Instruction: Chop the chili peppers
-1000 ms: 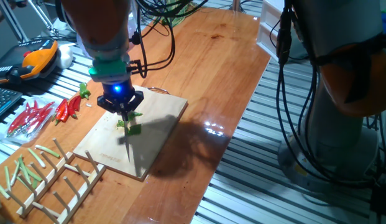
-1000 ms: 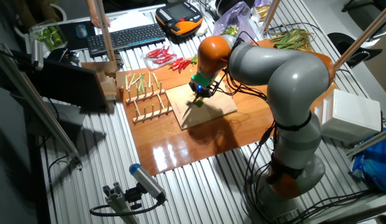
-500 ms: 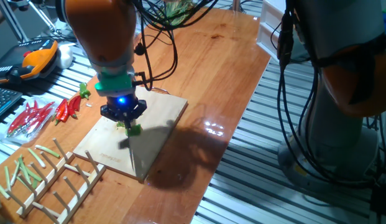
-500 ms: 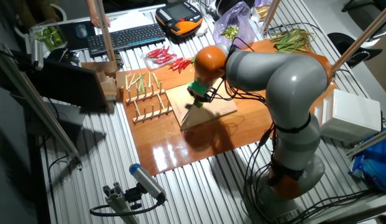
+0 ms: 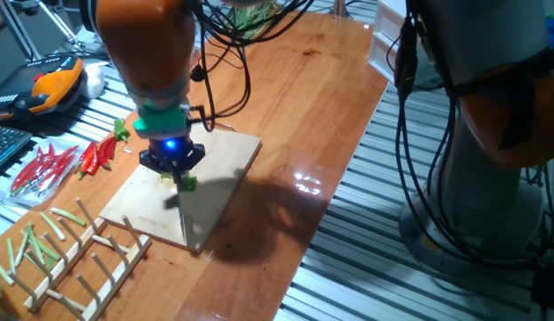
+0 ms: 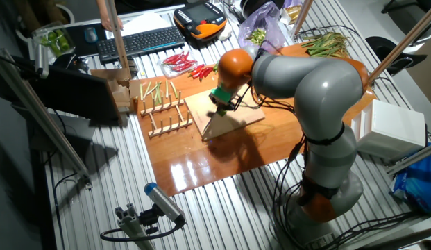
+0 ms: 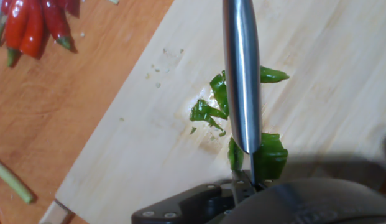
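Observation:
The green chili peppers lie as several small pieces (image 7: 211,107) on the pale wooden cutting board (image 7: 329,68). One larger piece (image 7: 270,155) sits close to the hand. My gripper (image 7: 245,184) is shut on a knife whose steel handle extends over the pieces. In one fixed view the gripper (image 5: 172,163) stands low over the board (image 5: 225,165), with green pieces (image 5: 186,183) just under it. In the other fixed view the gripper (image 6: 220,105) is over the board (image 6: 244,118), and the chili is hidden there.
Red chilies (image 5: 96,154) lie left of the board, with more in a clear bag (image 5: 37,169). A wooden rack (image 5: 76,259) with pale green stalks stands at the front left. A keyboard (image 6: 135,42) and an orange pendant (image 6: 200,17) lie beyond.
The gripper has come down and a little left with the knife onto the green chili. The cutting board has shifted slightly to the left.

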You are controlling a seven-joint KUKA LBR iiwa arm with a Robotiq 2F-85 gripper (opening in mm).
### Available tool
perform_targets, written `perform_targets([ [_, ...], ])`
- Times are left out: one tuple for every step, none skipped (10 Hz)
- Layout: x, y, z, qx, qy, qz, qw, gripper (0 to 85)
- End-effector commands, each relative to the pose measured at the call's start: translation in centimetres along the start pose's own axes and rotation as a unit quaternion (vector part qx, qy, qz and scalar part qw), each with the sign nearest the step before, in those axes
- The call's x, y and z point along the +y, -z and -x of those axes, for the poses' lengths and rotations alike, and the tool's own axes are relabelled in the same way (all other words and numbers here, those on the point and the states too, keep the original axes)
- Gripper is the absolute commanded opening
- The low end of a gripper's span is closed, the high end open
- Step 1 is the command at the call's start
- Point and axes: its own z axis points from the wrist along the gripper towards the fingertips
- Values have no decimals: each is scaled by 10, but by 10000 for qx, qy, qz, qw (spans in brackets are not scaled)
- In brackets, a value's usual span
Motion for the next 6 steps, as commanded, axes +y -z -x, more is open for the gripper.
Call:
perform_targets([
  [6, 8, 3, 17, 95, 32, 9999, 0],
  [6, 12, 3, 7, 138, -16, 9999, 0],
  [6, 16, 2, -22, 164, -41, 9999, 0],
  [6, 16, 1, -61, 169, -65, 9998, 0],
  [5, 15, 4, -193, 207, -158, 9995, 0],
  [1, 15, 7, -186, 221, -143, 9995, 0],
])
